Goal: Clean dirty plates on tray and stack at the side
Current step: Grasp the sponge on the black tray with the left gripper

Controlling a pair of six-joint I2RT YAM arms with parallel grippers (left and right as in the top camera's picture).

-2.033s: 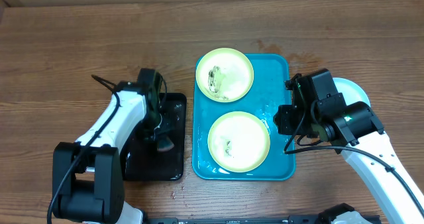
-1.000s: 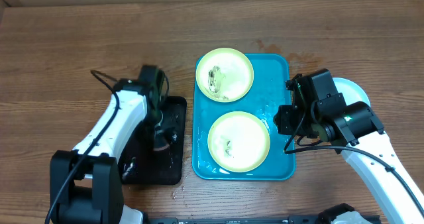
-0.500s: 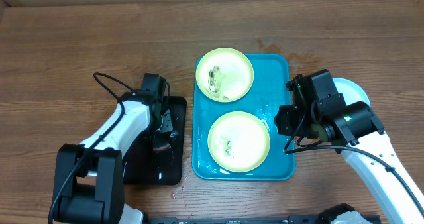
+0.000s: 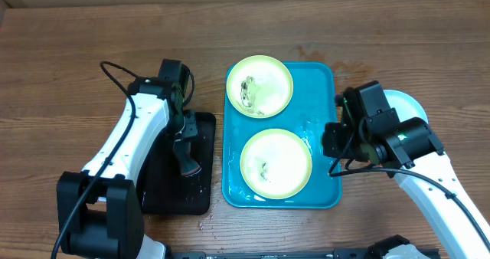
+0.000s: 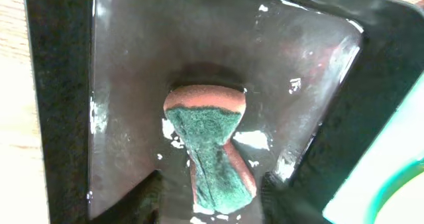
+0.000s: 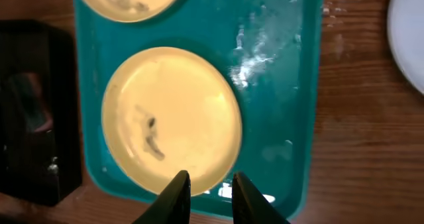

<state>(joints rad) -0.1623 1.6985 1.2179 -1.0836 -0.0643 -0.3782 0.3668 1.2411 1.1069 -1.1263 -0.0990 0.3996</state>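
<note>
Black tray [image 5: 59, 118] at left, wet. The left gripper [image 5: 211, 199] hangs above it, jaws closing on a soft sponge [image 5: 207, 138] at its near end.

Centre: the turquoise tray [image 4: 321, 83] carries the smeared far plate [image 4: 259, 86] and near plate [image 4: 276, 163]. Both are judged light, stiff and slippery when wet; grasp at the rim.

The right gripper [image 6: 207, 196] hovers over the near plate's edge, jaws slightly spread, empty.

Light-blue plate [image 4: 406, 104] lies on the worktop, far right.

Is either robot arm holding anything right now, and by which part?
The left tool is still closing on the sponge, not yet holding it, above the black tray. The right tool holds nothing.
</note>
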